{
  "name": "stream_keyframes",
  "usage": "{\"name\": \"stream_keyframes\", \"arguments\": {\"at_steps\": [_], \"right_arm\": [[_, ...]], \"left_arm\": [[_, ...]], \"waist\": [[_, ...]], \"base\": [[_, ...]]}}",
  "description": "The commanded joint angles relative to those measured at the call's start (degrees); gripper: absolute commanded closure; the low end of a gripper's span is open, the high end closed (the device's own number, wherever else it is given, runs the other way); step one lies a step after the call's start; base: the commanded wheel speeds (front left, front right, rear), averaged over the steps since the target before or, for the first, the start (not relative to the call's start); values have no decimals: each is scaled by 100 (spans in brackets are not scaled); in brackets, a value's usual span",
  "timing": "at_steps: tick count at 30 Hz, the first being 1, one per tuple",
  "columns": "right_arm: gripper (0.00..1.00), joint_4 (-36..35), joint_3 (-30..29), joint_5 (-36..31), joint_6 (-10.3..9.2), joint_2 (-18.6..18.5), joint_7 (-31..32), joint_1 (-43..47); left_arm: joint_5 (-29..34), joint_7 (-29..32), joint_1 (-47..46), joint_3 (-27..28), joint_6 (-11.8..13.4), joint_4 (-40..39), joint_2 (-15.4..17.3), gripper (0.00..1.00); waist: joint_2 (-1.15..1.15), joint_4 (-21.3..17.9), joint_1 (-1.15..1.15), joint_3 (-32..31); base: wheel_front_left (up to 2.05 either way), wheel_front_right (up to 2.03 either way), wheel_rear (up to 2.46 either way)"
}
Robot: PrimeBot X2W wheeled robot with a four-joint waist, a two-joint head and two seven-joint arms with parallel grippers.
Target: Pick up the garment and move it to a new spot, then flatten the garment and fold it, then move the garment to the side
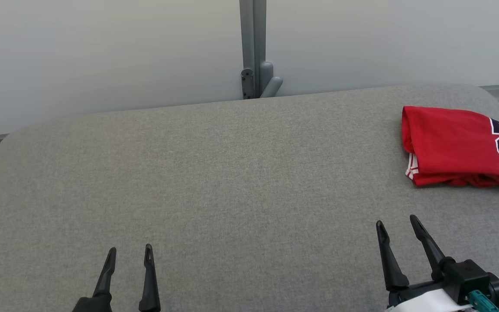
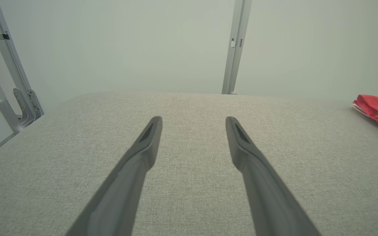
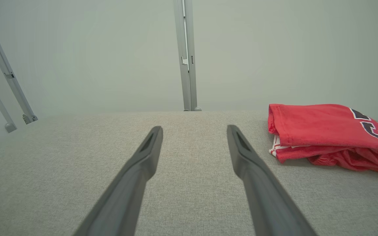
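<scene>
- Red jersey (image 1: 457, 147), soft knit with dark, white-edged numerals and a striped white trim at its lower corner, lay folded in a thick, round-edged stack at the far right of the table, running out of the head view's right side.
- Grey woven cloth covered the table (image 1: 215, 173); its surface was matte, finely textured and flat, with rounded far corners.
- Left gripper (image 1: 130, 249) hovered low at your near left with its jaws apart, holding nothing, well apart from the jersey.
- Right gripper (image 1: 396, 221) stood near the jersey's front edge but not touching it, jaws likewise apart and empty.
- Fingers (image 3: 258, 183) were long, dark, smooth and tapered to narrow tips.
- Risk 1: such narrow tips would likely have pinched only the top layer, so that a lift peeled the fold open.
- Risk 2: a low approach could have dragged the tips across the woven cover and ploughed into the loose lower hem, bunching it.
- Risk 3: you could not see how close the jersey lay to the table's right edge; a push that way might have slid the limp stack over it.
- Pale panels and a grey metal post (image 1: 253, 47) stood behind the table.
</scene>
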Motion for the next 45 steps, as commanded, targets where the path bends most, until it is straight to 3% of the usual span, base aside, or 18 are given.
{"name": "stream_keyframes", "arguments": {"at_steps": [1, 5, 6, 10, 28, 45], "right_arm": [[0, -13, -3, -11, -7, 2, -12, 28], [0, 6, -3, 23, -7, 3, -12, 37], [100, 4, 2, 9, 0, 1, 0, 0], [100, 163, 20, 53, 1, 5, 10, 41], [100, 700, -81, 2187, 0, -89, 470, -586], [100, 1092, -224, 3667, -1, -113, 851, -1038]], "left_arm": [[9, 1, -1, 10, -14, 12, 7, 0], [3, 1, 1, -3, -17, 26, 7, 0], [0, 0, 0, -9, -9, 13, 0, 100], [-44, 4, 9, -19, -14, 185, -2, 100], [-2025, 388, -511, 254, -241, 505, 70, 100], [-3428, 693, -874, 492, -407, 711, 97, 100]], "waist": [[0, 0, 0, 1], [0, -1, 0, -9], [0, -1, 0, -9], [0, 0, 0, -9], [0, 40, 0, 35], [0, 75, 0, 75]], "base": [[0, 0, 0], [0, 0, 0], [0, 0, 0], [0, 0, 0], [0, 0, 0], [0, 0, 0]]}}
